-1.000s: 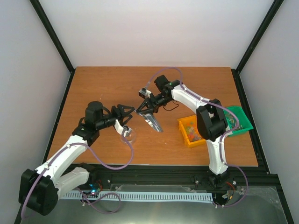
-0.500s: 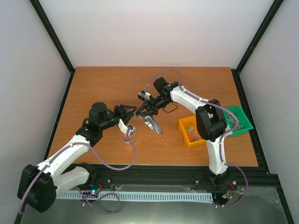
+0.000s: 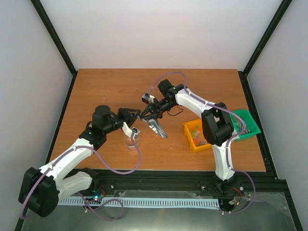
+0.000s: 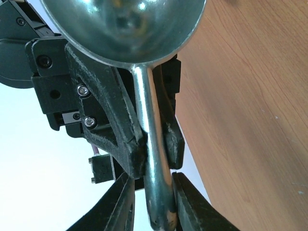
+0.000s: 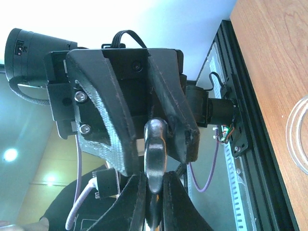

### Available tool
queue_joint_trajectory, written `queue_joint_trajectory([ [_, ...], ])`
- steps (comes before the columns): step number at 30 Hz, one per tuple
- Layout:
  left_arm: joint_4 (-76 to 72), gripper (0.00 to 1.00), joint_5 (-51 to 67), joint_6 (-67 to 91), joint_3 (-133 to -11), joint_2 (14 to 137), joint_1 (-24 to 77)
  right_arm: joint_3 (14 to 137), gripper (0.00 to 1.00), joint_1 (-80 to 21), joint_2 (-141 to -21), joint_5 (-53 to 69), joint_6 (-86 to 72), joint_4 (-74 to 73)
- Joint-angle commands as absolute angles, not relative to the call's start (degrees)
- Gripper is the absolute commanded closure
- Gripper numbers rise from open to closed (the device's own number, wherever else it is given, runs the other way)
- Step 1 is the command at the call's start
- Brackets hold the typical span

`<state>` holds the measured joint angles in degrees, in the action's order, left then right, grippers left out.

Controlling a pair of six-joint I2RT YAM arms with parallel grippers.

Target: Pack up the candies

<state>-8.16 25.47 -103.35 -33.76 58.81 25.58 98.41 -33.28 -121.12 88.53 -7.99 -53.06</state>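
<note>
Candies [image 3: 196,133] are seen in the orange bin [image 3: 186,129] near the right end of the table's [image 3: 96,86] front edge. A clear jar [image 3: 130,141] is stood left of centre, also toward the front; whether anything is in it cannot be told. Just beyond the jar, the scoop [image 3: 157,128] is held by its handle [image 4: 150,115]. The right gripper [image 5: 153,192] is clamped tight on the handle. The left gripper [image 4: 155,197] is set about the handle's tip with its jaws narrowed, but whether they are pressing on it cannot be told.

A handover is judged to be in hand. If the right jaws are released before the left ones have bitten, the scoop could be dropped. It could also swing on so short a hold, and the jar close by could be knocked over.

Whether anything is carried in the scoop's bowl cannot be made out. The green bin [image 3: 248,126] at the right edge is partly covered by the right arm, and its contents are too small to name.
</note>
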Motion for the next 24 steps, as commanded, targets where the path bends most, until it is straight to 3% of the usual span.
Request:
queue_joint_trajectory([
  [1, -10.11, 0.79, 26.68, -104.23, -33.95, 59.32, 26.28, 99.55, 0.97, -34.1, -120.21, 97.03, -9.41, -52.67],
  [8, -9.6, 0.98, 25.51, -102.19, -34.33, 59.44, 26.28, 100.41, 0.95, -33.88, -120.59, 97.03, -10.54, -50.84],
  [10, -6.82, 0.99, 25.05, -100.44, -35.47, 59.06, 26.28, 100.36, 0.78, -33.4, -120.25, 96.84, -11.7, -48.53],
  [13, -3.07, 0.99, 24.8, -99.01, -36.41, 58.38, 26.28, 101.18, 0.38, -31.26, -118.66, 90.7, -12.79, -45.07],
  [15, 0.23, 0.99, 24.55, -97.61, -37.26, 57.91, 26.28, 104.85, 0.19, -28.97, -118.57, 85.78, -7.83, -48.76],
  [18, 7.82, 0.99, 23.69, -93.57, -40.58, 58.23, 26.28, 110.57, 0.13, -25.17, -119.18, 78.49, -0.91, -54.74],
  [24, 30.14, 0.99, 23.51, -80.06, -53.68, 64.8, 25.78, 112.23, 0.09, -17.07, -115.85, 65.97, 1.41, -53.27],
])
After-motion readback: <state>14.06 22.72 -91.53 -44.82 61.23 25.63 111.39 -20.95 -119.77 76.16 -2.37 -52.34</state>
